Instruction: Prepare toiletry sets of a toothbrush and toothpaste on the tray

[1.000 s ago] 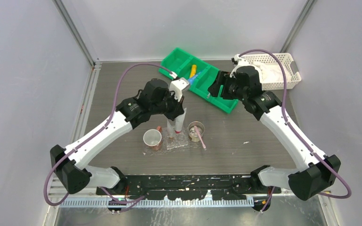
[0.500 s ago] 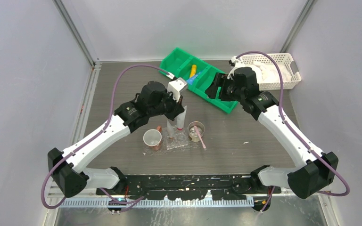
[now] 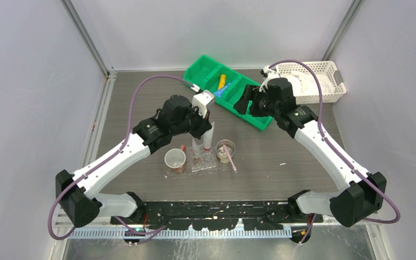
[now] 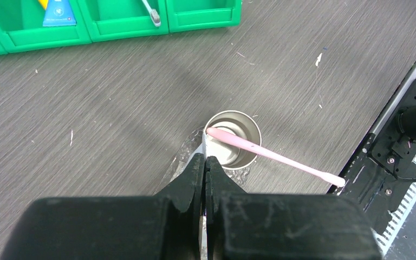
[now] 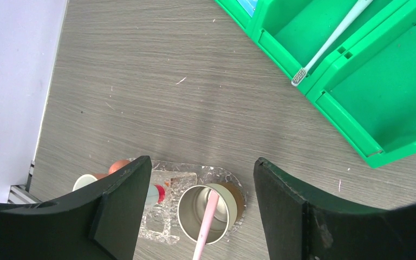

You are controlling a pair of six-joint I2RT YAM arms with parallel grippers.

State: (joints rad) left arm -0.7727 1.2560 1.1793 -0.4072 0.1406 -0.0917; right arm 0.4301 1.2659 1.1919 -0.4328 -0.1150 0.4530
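Observation:
My left gripper is shut on the flat end of the white toothpaste tube, which hangs red cap down over the see-through tray. A silver cup on the tray's right end holds the pale pink toothbrush. My right gripper is open and empty above the green bin. The bin holds the grey toothbrush, a blue tube and a yellow tube.
A second cup, white inside and copper outside, stands at the tray's left end. The white lattice basket sits at the back right. The green bin lies slantwise across the back of the table.
My left gripper has hardly moved, with the white tube still in it. My right gripper has moved a little left over the green bin and stays open.

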